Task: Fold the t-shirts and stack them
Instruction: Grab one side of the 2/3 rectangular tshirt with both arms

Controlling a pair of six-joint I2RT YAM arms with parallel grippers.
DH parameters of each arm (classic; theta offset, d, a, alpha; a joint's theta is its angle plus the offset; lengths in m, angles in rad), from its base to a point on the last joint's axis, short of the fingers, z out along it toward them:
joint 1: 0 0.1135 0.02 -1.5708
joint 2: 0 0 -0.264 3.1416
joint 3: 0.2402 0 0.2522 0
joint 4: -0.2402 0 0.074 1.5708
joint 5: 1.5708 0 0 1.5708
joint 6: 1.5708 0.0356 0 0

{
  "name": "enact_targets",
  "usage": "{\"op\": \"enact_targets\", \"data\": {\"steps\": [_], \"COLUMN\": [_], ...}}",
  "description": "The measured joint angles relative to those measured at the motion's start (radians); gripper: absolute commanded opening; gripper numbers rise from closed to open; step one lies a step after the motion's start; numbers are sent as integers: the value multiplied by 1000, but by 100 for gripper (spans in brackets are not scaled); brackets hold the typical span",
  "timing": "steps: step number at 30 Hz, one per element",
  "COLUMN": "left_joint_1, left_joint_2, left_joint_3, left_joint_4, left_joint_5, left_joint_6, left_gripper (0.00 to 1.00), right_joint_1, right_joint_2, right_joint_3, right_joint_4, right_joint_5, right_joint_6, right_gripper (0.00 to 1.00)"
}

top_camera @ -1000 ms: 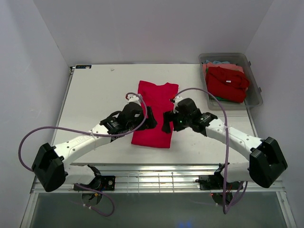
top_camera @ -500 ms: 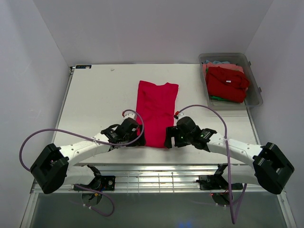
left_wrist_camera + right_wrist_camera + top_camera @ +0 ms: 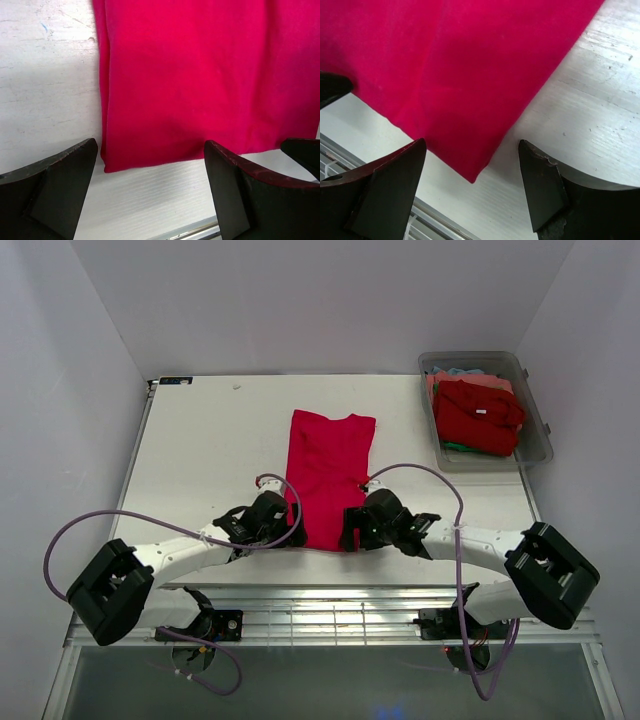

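Left fingers, right fingers spread wide over red t-shirt hem.

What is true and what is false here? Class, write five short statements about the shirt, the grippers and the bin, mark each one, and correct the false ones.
1. The red t-shirt lies flat on the table. True.
2. The left gripper is shut on the shirt's hem. False: it is open, with the shirt's near left corner between its fingers.
3. The right gripper is open over the near right corner. True.
4. The clear bin is empty. False: it holds crumpled shirts, with a red one on top.
5. Both grippers are at the shirt's far edge. False: they are at its near edge.
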Motion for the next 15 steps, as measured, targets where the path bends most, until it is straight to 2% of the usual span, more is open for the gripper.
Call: {"op": "enact_targets", "data": {"steps": [5,9,14,15], "left_joint_1": [0,0,1,1], "left_joint_2": [14,16,22,22], "left_joint_3": [-5,-9,-8,-8], "left_joint_4": [32,37,22,18], "left_joint_5": [5,3,-16,-21], "left_joint_6": [0,-2,-13,-17], "left_gripper": [97,90,76,69], "right_joint_1": [18,31,58,64], "right_joint_2": [23,39,43,43], "right_joint_3": [1,4,6,7], "right_joint_4": [41,62,52,46], "right_joint_5": [3,9,33,42], "right_joint_6": [1,2,7,9], "right_gripper": [76,70,61,57]}}
